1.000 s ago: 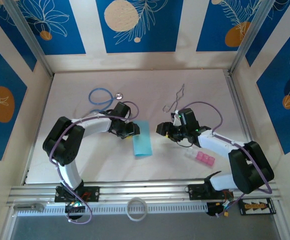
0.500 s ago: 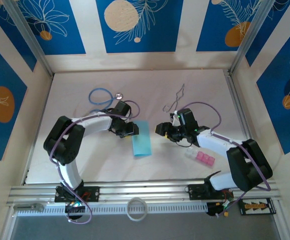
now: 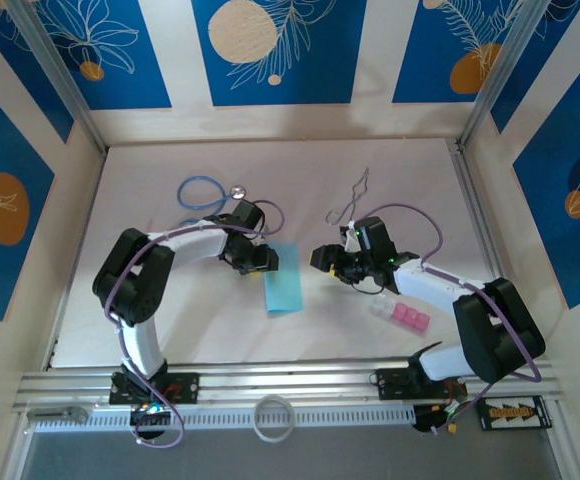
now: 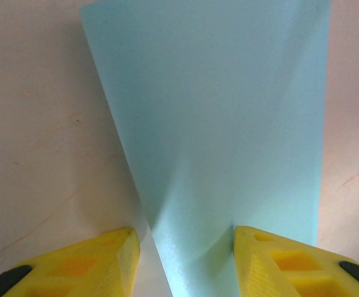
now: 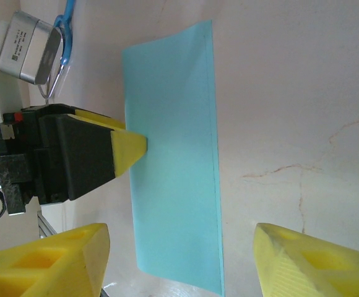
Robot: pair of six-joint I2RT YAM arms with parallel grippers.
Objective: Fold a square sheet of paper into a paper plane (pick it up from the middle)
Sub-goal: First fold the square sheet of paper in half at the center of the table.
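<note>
The square sheet of paper [image 3: 283, 279] lies on the table as a narrow turquoise rectangle, folded in half; no paper plane is in view. My left gripper [image 3: 261, 259] sits at the sheet's far left edge. In the left wrist view its yellow fingers [image 4: 99, 263] stand apart, open, with the paper [image 4: 229, 124] rising slightly between them. My right gripper [image 3: 322, 258] hovers just right of the sheet, open. In the right wrist view it [image 5: 179, 272] spans the paper [image 5: 173, 179], and the left gripper's fingertip [image 5: 129, 148] touches the sheet's far edge.
A blue-tubed stethoscope [image 3: 200, 192] lies behind the left gripper and a bent wire piece [image 3: 355, 198] behind the right one. Pink and clear blocks [image 3: 402, 314] sit by the right forearm. A white ring [image 3: 273, 417] rests on the front rail.
The left arm has shifted slightly, its gripper staying at the paper's edge. The right jaws have widened a little. The paper has not moved.
</note>
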